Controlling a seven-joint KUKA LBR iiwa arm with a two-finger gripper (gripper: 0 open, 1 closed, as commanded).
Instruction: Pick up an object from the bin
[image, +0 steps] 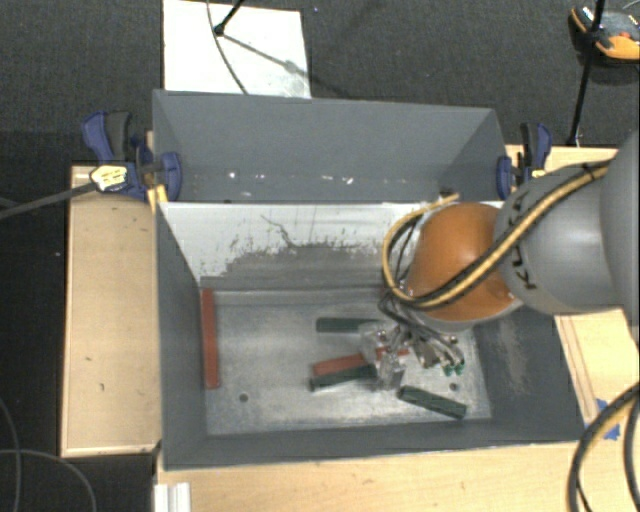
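My gripper is low over the bin floor, right of centre, under the arm's orange cover. Its fingertips are down at the right end of a red-brown stick that lies on a dark green stick. Another dark green stick lies just behind the gripper to its left. A further dark green stick lies to the front right of it. Nothing can be made out between the fingers.
A long red-brown bar lies along the bin's left wall, well away from the gripper. The arm with its orange cover and cables reaches in from the right and hides the right back part of the floor.
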